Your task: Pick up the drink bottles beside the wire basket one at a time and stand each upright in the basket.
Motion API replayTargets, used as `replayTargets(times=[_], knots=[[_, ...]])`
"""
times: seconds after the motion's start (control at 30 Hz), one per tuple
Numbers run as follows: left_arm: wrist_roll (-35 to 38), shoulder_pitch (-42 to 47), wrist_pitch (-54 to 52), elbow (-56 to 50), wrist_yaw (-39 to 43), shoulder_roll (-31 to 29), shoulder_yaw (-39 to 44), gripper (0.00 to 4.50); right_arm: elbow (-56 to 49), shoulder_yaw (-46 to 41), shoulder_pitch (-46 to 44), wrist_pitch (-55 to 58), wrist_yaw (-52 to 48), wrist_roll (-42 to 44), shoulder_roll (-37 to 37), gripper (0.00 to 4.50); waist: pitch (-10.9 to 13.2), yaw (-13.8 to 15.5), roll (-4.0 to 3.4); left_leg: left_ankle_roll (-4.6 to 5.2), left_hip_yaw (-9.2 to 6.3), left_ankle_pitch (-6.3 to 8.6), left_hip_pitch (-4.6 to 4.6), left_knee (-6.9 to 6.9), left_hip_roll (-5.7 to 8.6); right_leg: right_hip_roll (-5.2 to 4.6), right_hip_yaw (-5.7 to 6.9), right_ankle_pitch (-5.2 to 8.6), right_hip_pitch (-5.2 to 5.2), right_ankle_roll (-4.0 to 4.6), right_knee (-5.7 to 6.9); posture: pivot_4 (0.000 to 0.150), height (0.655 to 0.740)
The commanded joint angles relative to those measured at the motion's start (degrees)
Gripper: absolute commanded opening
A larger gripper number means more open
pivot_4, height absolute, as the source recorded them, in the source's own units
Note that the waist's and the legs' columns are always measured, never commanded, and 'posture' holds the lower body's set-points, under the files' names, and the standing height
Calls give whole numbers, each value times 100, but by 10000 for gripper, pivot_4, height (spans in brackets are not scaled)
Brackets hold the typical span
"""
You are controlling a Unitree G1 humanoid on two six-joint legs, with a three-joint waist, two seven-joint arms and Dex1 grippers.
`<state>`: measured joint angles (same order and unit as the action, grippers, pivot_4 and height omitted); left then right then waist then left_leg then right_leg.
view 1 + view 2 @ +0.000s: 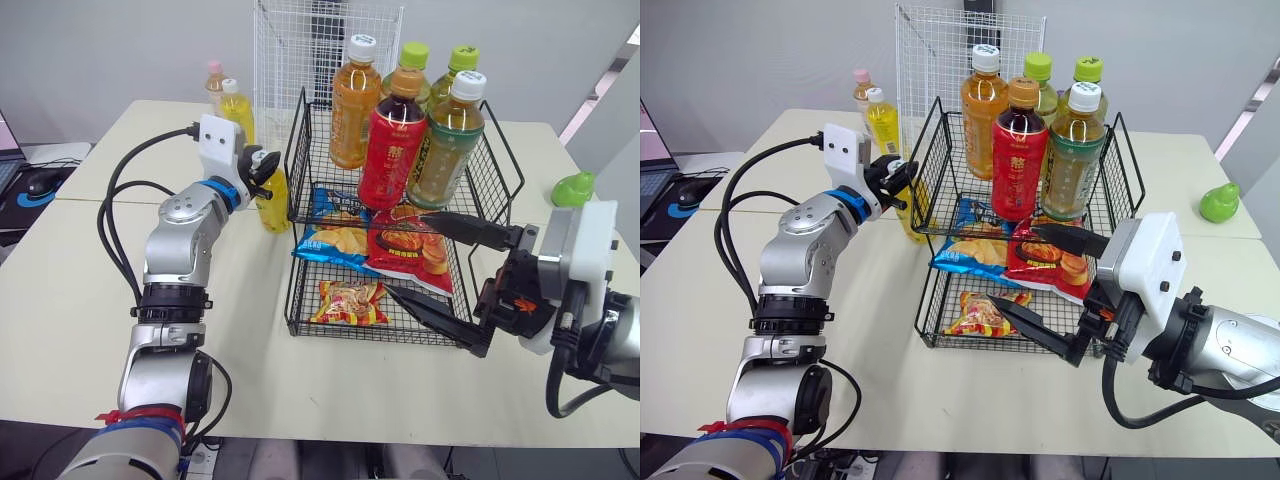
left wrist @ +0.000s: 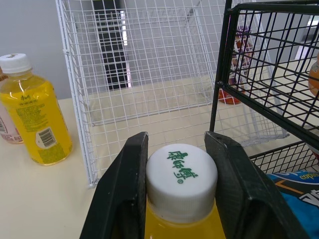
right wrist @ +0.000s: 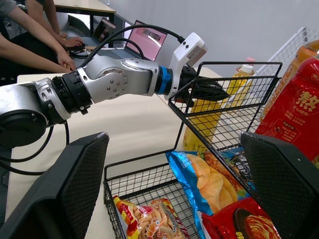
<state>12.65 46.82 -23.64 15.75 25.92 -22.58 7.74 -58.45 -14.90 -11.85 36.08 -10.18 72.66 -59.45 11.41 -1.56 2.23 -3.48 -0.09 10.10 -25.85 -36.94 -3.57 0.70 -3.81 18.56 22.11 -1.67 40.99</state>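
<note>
A yellow drink bottle with a white cap stands on the table against the left side of the black wire basket. My left gripper is shut on its cap, one finger pressed to each side. Several bottles stand upright in the basket's top tier, among them an orange one and a red one. A second yellow bottle and a pink-capped one stand further back on the table. My right gripper hangs open in front of the basket's lower tiers, holding nothing.
A white wire rack stands behind the basket. Snack bags lie in the basket's lower tiers. A green pear-shaped object sits at the right. A mouse lies at far left. People's hands rest on a neighbouring desk.
</note>
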Motion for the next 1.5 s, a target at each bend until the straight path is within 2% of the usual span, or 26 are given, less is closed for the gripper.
replayTargets(times=[0.03,0.13,0.27,0.5,0.67,0.87,1.03,1.17,1.33,1.5], knots=[[154,-9,-109,-519,162,-217,99,13715,-100,-114,-6,-144,-30,-79,2,45000,0,-1,0,0,0,0,0,0,0,0,1,0,0,0,0,1500,7360],[259,11,-292,-715,344,-487,186,13715,-88,-197,46,-171,-40,-71,11,45000,0,-6,0,0,-1,0,0,2,-1,1,1,0,0,0,-1,1500,7360],[560,311,-639,-778,1006,-1096,247,13715,50,-500,85,-298,-57,84,53,45000,1,-9,0,0,-1,0,0,3,-3,2,1,0,2,0,0,1500,7360],[1036,1439,-1184,-125,2185,-2006,256,13715,608,-1592,206,-238,-541,496,-212,45000,2,22,3,1,-3,0,-5,1,2,0,8,0,1,-1,-7,1500,7360],[1298,2034,-1551,214,2945,-2323,175,13714,725,-2022,408,-87,-773,625,-382,45000,2,18,3,1,-3,1,-2,5,0,0,8,0,-2,0,-9,1500,7360],[1374,3328,-1867,1184,3987,-2705,-50,13714,693,-2658,898,169,-1007,762,-478,45000,7,-14,10,1,-3,1,-8,4,-1,4,8,1,7,-1,-7,1500,7360],[1203,4559,-2051,2184,4826,-2779,-385,13714,587,-2945,1177,243,-990,919,-499,45000,8,-25,12,2,0,1,-11,8,0,5,4,2,10,-2,-12,1500,7360],[1125,5316,-2132,2778,5285,-2590,-552,13714,591,-2909,1183,208,-890,896,-513,45000,8,-26,12,2,0,1,-7,6,-1,5,4,8,9,-13,-7,1500,7360],[1086,5705,-2109,3072,5729,-2083,-709,13714,624,-2832,1149,179,-865,810,-527,45000,8,-3,12,2,-2,1,-10,5,1,3,6,8,8,-13,-9,1500,7360],[890,5581,-1661,3171,5794,-1490,-818,13714,634,-2786,1090,162,-834,784,-543,45000,8,-28,12,2,-1,1,-11,6,0,4,3,7,10,-11,-8,1500,7360]])
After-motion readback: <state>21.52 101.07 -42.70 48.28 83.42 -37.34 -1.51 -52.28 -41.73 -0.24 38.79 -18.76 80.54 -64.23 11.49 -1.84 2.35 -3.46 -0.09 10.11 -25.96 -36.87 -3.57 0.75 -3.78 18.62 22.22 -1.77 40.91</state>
